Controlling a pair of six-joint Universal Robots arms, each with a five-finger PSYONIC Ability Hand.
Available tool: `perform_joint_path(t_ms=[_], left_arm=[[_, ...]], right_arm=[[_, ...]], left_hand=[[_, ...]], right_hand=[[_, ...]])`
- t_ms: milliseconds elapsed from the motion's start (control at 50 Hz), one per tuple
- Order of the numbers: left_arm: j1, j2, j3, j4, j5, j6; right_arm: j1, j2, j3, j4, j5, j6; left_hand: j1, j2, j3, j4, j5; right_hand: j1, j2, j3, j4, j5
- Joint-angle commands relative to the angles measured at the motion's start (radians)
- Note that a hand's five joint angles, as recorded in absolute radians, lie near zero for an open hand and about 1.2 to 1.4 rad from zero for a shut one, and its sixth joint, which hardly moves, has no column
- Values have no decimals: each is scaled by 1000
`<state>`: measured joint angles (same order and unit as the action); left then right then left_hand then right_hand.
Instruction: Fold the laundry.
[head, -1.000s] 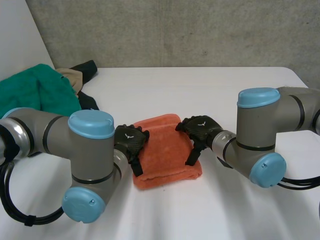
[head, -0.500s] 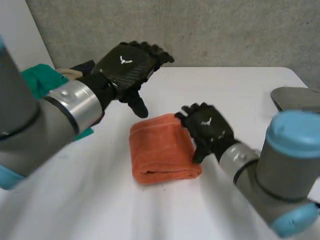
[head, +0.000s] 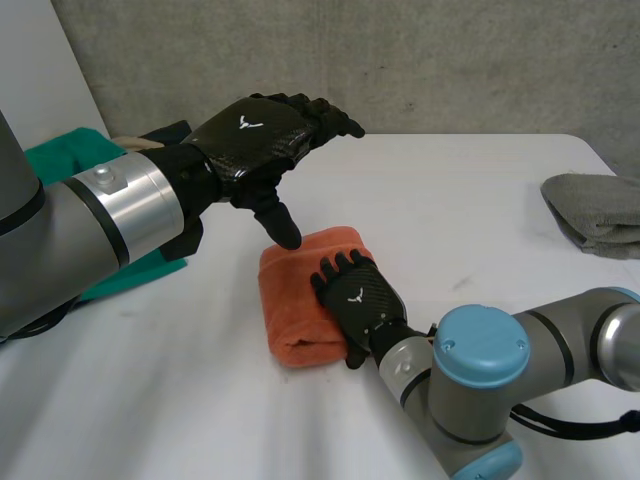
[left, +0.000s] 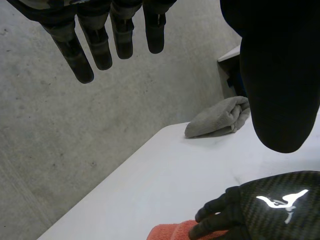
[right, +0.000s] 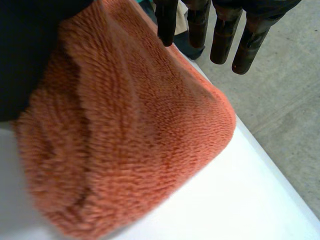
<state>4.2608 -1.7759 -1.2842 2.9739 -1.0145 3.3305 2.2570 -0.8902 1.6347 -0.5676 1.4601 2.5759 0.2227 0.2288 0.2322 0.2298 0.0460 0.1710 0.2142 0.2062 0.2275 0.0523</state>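
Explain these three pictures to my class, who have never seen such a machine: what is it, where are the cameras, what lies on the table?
It is a robot with two arms, each ending in a black hand. One camera looks down from behind the arms; one sits on each wrist. On the table lie a folded orange towel, a grey towel and a green cloth. The right hand rests flat on the orange towel; the left hand hovers open, holding nothing.
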Motion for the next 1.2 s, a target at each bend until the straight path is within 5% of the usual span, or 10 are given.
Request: perform_joint_path(t_ms=[20,420,780,980,1200], left_arm=[[-1,1,6,0,1,1],[-1,0,0,0,1,0],[1,-2,-21,0,2,6],[2,9,-17,0,2,0],[5,10,-15,0,1,-2]], right_arm=[[-1,40,-64,5,13,-6],[1,114,-205,18,2,-6],[-1,178,-325,84,-81,4],[-28,126,-309,104,-79,10],[-261,-7,-168,106,-132,0]], left_hand=[[-12,-18,-22,-19,-10],[-9,-15,-19,-16,-7],[-3,-9,-13,-10,-1],[0,-7,-10,-7,2],[0,-7,-10,-7,2]], right_hand=[[4,-40,-32,-53,-52],[69,26,34,13,14],[1225,1182,1190,1168,1169],[1225,1182,1190,1169,1169],[1225,1182,1190,1169,1169]])
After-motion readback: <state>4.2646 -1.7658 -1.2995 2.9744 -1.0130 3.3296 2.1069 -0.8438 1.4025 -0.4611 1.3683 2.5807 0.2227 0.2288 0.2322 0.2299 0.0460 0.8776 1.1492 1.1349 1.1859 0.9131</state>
